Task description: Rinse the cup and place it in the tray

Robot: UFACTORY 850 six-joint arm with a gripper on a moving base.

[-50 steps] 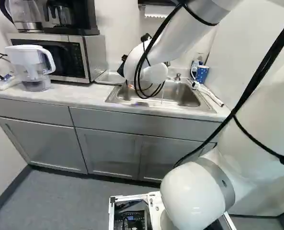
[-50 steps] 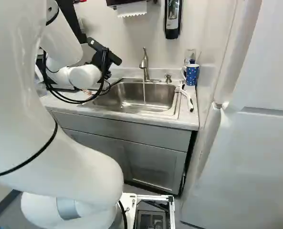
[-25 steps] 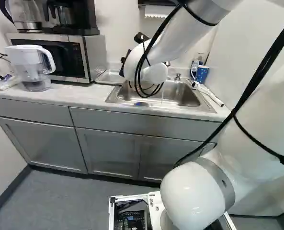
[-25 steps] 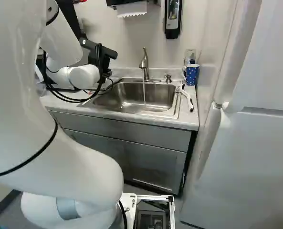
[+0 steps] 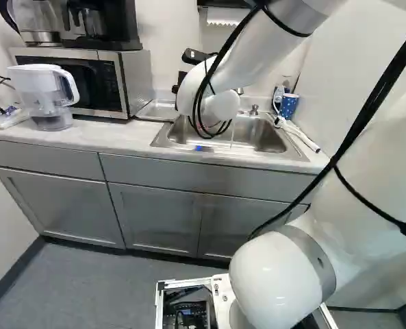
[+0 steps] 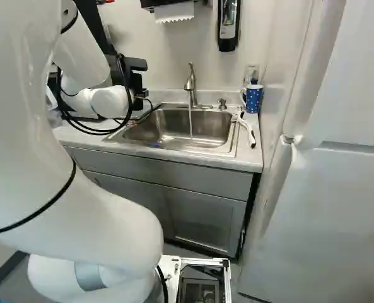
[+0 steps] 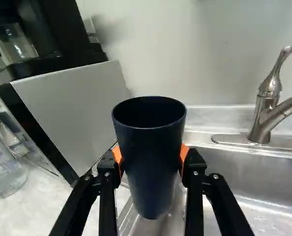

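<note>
Since earlier frame, our gripper (image 6: 135, 79) has turned, swung slightly left. In wrist view, we have gripper (image 7: 150, 160) clamped on dark blue cup (image 7: 151, 172), orange pads (image 7: 184, 156) pressing both sides. Cup mouth up, by left end of sink (image 6: 196, 132). Water running from faucet (image 6: 191, 85) into sink. We see metal tray (image 5: 157, 112) left of sink, polka-dot mug (image 6: 254, 100) far right.

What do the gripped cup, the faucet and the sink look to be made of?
Cup: probably plastic, smooth and satin, judging by its thin rim and soft sheen; coated metal is possible.
Faucet: metal, apparently brushed, with soft grey highlights.
Sink: likely stainless steel, satin, showing blurred reflections.
</note>
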